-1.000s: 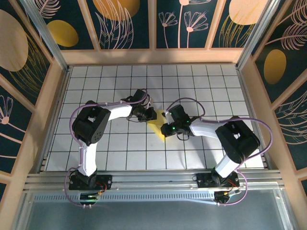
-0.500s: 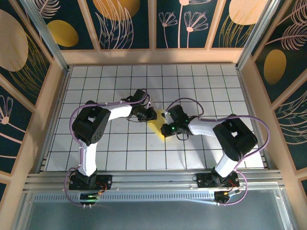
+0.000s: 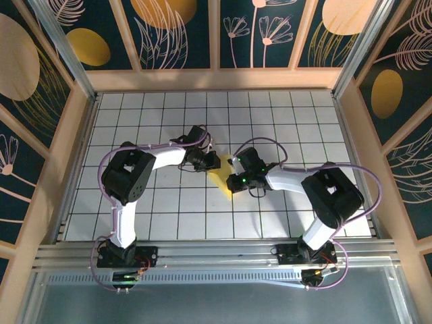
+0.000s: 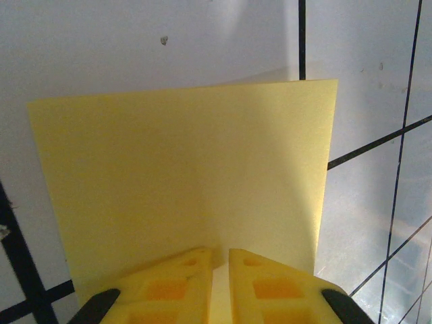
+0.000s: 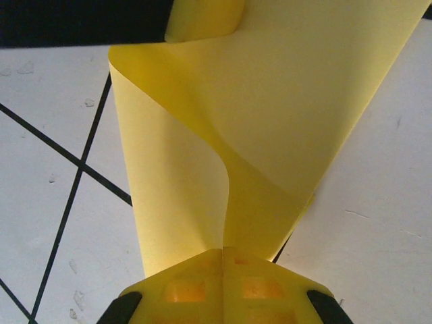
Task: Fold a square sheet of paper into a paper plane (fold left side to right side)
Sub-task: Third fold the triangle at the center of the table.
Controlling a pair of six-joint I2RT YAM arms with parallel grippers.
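Hardly anything has moved since a second ago: the right arm (image 3: 334,196) has swayed its elbow a touch at the lower right of the overhead view, while both grippers and the paper sit where they were, at the middle of the tiled table (image 3: 135,115). From the left of that view the left arm (image 3: 125,175) reaches toward the centre, and the left gripper (image 3: 212,162) ends just above and left of the sheet of paper (image 3: 221,181). The sheet shows there as a small yellow patch between the two grippers. In the left wrist view the left gripper (image 4: 219,251) has its yellow fingers (image 4: 270,283) drawn almost together at the bottom of the frame, resting on the sheet (image 4: 182,169). The paper spreads out beyond them as a broad flat panel, its far edge near the top of the frame over white tiles and black grid lines. To the right of the sheet in the overhead view sits the right gripper (image 3: 231,179), touching the paper's right side. In the right wrist view its fingertips (image 5: 223,251) are pressed tight together at the bottom centre, pinching the sheet (image 5: 304,101). From that pinch the paper rises in two layers — one curls over to the left, the other sweeps up to the upper right.
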